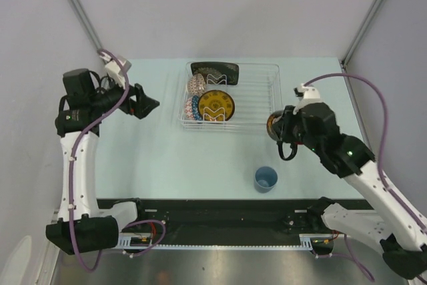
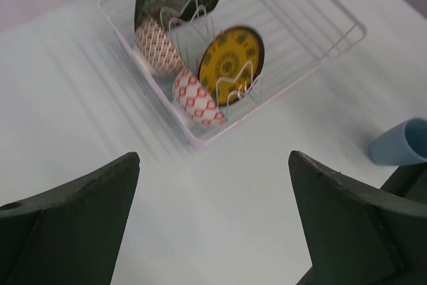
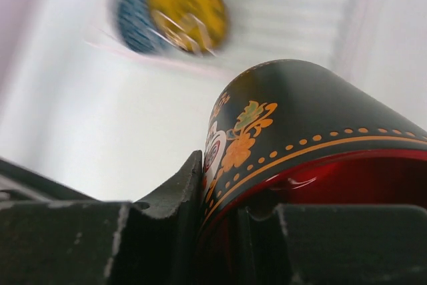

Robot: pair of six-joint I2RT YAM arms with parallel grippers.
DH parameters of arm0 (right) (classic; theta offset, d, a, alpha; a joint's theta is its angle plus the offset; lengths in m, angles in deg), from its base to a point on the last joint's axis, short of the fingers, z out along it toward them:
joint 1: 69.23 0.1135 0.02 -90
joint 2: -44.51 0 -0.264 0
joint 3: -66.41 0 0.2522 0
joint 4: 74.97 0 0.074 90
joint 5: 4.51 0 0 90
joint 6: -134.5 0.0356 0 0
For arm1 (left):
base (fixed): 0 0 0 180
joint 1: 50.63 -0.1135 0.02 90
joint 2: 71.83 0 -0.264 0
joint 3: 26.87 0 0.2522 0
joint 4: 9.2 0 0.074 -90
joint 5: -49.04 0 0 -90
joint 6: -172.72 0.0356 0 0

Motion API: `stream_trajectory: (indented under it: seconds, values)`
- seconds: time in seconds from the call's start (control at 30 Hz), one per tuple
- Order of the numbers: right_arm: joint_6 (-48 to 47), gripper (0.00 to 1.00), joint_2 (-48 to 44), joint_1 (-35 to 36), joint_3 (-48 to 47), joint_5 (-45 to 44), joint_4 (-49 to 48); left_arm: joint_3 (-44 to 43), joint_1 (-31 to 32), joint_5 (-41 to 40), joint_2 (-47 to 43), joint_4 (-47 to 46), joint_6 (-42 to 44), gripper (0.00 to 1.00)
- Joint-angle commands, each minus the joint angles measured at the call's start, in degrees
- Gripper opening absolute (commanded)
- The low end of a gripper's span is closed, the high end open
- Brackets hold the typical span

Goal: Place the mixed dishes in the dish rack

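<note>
Counting what stands in the dish rack [image 1: 259, 98], four of the six pieces look loaded. The black square floral plate [image 1: 215, 72] leans at the back, and the beige patterned bowl [image 1: 196, 85] and the blue mosaic bowl [image 1: 194, 107] stand on edge along the left side. The yellow dark-rimmed saucer [image 1: 217, 105] is upright in the white wire dividers beside them. The rack's right half is bare wire.

Two pieces are left. The right tool [image 1: 285, 133] is clenched on the rim of the black mug with red inside [image 1: 272, 125], one finger inside and one outside. It holds the mug just outside the rack's right wall, near the front corner. The small light-blue cup [image 1: 265, 179] stands alone on the counter [image 1: 167, 158], nearer the arm bases, untouched.

The left tool [image 1: 152, 104] is released and carries nothing. Its jaws are spread wide as it hovers to the left of the rack, apart from it and out of the way.

I judge the mug's path is short. The rack's right wall lies between it and the free space, so it has to go over that edge. The saucer and dividers are well to the left. The cup lies close to the right arm's line of reach.
</note>
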Motion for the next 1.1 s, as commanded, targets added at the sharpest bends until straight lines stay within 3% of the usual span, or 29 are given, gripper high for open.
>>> stream_trajectory:
  seconds: [0.0, 0.07, 0.13, 0.2, 0.23, 0.3, 0.33, 0.37, 0.5, 0.7, 0.9, 1.07]
  values:
    - [-0.3, 0.00, -7.8, 0.1, -4.1, 10.2, -25.4, -12.4, 1.2, 7.8, 1.5, 2.3, -8.6, 1.00]
    - [2.2, 0.00, -7.1, 0.2, -2.5, 16.6, -38.9, -15.0, 2.6, 9.0, 2.7, 4.0, -15.1, 1.00]
    - [5.8, 0.00, -5.1, 0.5, -1.2, 23.2, -48.6, -14.8, 2.9, 18.5, 2.8, 0.6, -20.1, 1.00]
    - [9.3, 0.00, -1.0, 2.5, 0.6, 25.4, -63.3, -9.9, 3.6, 29.1, 0.3, -7.1, -31.4, 1.00]
    - [9.0, 0.00, 0.2, 5.7, 0.9, 24.3, -70.5, -7.1, 4.2, 31.6, -1.4, -21.5, -45.0, 1.00]
    - [6.4, 0.00, 3.6, 7.7, 1.1, 22.7, -76.9, 1.9, 6.1, 33.1, -5.6, -44.2, -59.0, 1.00]
    - [7.1, 0.00, 4.9, 7.8, 1.2, 22.8, -82.9, 3.8, 6.5, 33.2, -6.3, -47.7, -66.9, 1.00]
    - [9.6, 0.00, 7.5, 7.7, 1.1, 23.1, -86.1, 5.5, 7.3, 33.0, -6.7, -49.1, -68.2, 1.00]
    - [15.6, 0.00, 13.9, 7.7, 1.1, 22.1, -100.3, 7.8, 13.6, 29.1, -7.4, -44.8, -66.9, 1.00]
    - [22.0, 0.00, 19.8, 7.9, 1.1, 19.6, -112.7, 10.4, 20.9, 22.6, -7.2, -36.9, -57.3, 1.00]
    - [27.2, 0.00, 23.1, 8.0, 1.0, 17.4, -117.9, 11.1, 21.3, 18.2, -7.0, -31.0, -48.8, 1.00]
    - [30.1, 0.00, 24.8, 8.9, 1.0, 16.0, -119.4, 9.8, 21.8, 14.7, -5.0, -34.1, -48.0, 1.00]
